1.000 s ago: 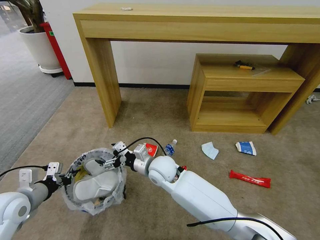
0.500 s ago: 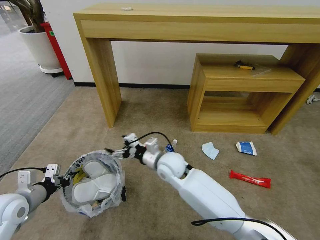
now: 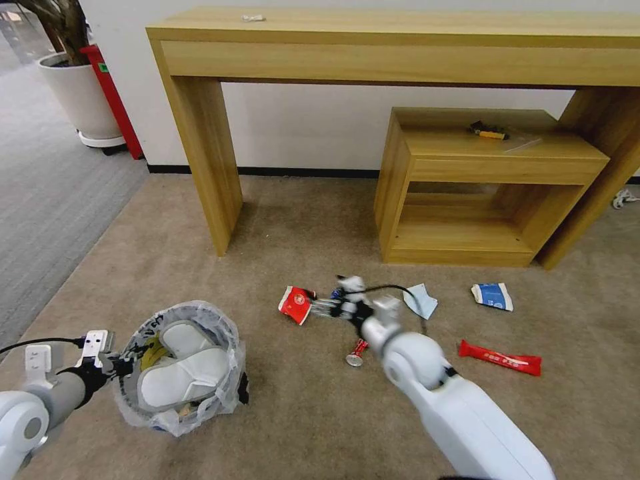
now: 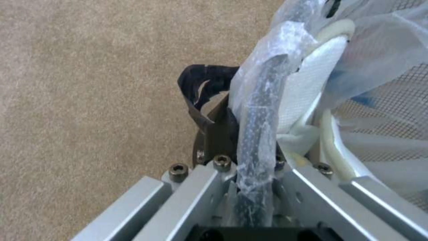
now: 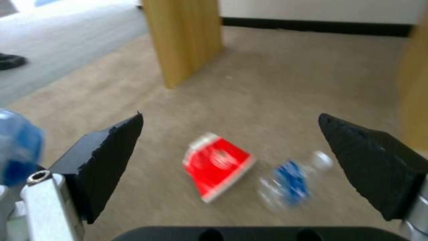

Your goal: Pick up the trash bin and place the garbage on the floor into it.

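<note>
Right tool [image 3: 327,308] swung from bin [image 3: 175,363] toward red cup [image 3: 297,304].

Long wooden console table [image 3: 400,47], low wooden shelf unit [image 3: 487,187], white plant pot [image 3: 80,100]

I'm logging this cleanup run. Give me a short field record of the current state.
left gripper: shut on the trash bin rim
bin contents: two white slippers
right gripper: jaws open, empty, above the floor
nearest litter: red cup, small bottle
other litter: red can, mask, blue wrapper, red wrapper
</note>
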